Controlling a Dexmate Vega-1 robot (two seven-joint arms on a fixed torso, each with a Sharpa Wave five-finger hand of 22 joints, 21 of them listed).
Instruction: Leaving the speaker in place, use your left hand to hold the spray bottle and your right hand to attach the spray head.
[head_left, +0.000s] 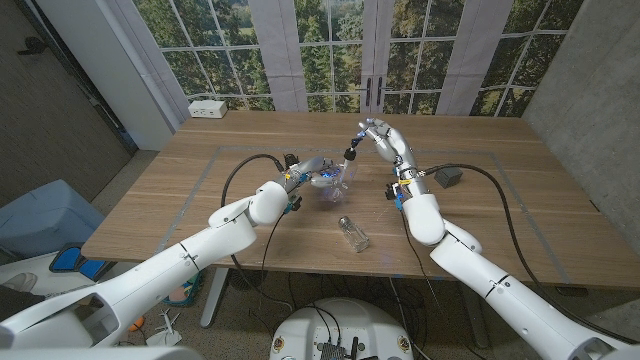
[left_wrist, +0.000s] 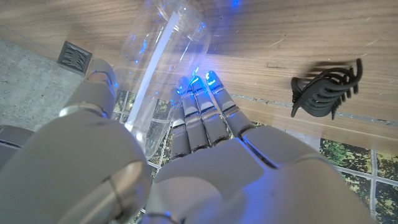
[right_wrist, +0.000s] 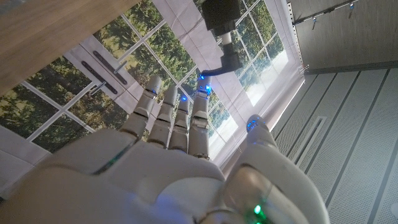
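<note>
In the head view my left hand (head_left: 318, 176) grips a clear spray bottle (head_left: 336, 186) just above the table's middle, and the bottle leans. The left wrist view shows the fingers (left_wrist: 205, 115) and thumb wrapped round the bottle (left_wrist: 158, 59); a pale tube (left_wrist: 154, 68) shows through its wall. My right hand (head_left: 382, 138) is raised behind the bottle and touches the black spray head (head_left: 352, 151) with a fingertip, close above the bottle's mouth. In the right wrist view the spray head (right_wrist: 221, 28) sticks out past the fingertips (right_wrist: 202, 84). The grey speaker (head_left: 447, 179) sits on the table beside my right forearm.
A small clear jar (head_left: 353, 232) lies on the table nearer the front edge. A black hair claw (left_wrist: 326, 93) lies on the wood beyond the bottle. A white power strip (head_left: 208, 108) sits at the far left corner. Windows stand behind the table (head_left: 180, 220).
</note>
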